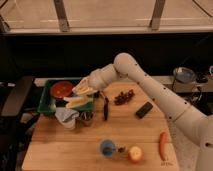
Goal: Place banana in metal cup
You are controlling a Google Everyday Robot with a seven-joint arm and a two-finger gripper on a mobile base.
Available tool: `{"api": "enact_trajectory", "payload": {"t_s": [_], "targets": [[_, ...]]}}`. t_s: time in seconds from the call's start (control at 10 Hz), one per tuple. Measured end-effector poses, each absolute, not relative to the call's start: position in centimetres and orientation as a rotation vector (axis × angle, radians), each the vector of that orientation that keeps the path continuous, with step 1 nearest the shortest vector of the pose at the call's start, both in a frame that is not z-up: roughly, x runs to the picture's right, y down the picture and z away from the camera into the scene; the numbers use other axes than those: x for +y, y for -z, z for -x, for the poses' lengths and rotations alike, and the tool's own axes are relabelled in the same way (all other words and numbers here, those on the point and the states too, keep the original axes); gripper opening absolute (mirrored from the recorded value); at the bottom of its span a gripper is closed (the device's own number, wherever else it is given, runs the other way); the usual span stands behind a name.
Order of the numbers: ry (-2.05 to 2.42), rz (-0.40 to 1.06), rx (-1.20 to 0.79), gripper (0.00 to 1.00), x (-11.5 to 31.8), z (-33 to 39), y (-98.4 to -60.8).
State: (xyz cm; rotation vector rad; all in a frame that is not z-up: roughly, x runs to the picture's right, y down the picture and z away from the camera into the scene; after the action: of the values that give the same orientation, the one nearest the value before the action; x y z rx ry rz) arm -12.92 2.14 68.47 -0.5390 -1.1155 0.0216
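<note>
My gripper (82, 91) is at the end of the white arm, over the right part of the green tray (46, 104). It is shut on the banana (76, 101), whose pale yellow strips hang down below the fingers. The metal cup (87, 118) is small and dark. It stands on the wooden table just in front of the tray, next to a white crumpled object (66, 119). The banana hangs above and slightly left of the cup, not touching it.
A red bowl (62, 90) sits in the tray. On the table are a black utensil (106, 108), dark grapes (124, 96), a black block (145, 109), a blue cup (106, 148), an apple (135, 154) and a carrot (162, 145). A silver pot (184, 75) stands off to the right.
</note>
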Motion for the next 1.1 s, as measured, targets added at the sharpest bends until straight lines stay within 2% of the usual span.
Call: {"api": "enact_trajectory", "payload": {"t_s": [0.5,1.1], "targets": [[-0.109,0.56,-1.208,0.2,6.2,15.0,-68.5],[-0.376,0.574,-1.277,0.2,8.0,13.5,-72.0]]}}
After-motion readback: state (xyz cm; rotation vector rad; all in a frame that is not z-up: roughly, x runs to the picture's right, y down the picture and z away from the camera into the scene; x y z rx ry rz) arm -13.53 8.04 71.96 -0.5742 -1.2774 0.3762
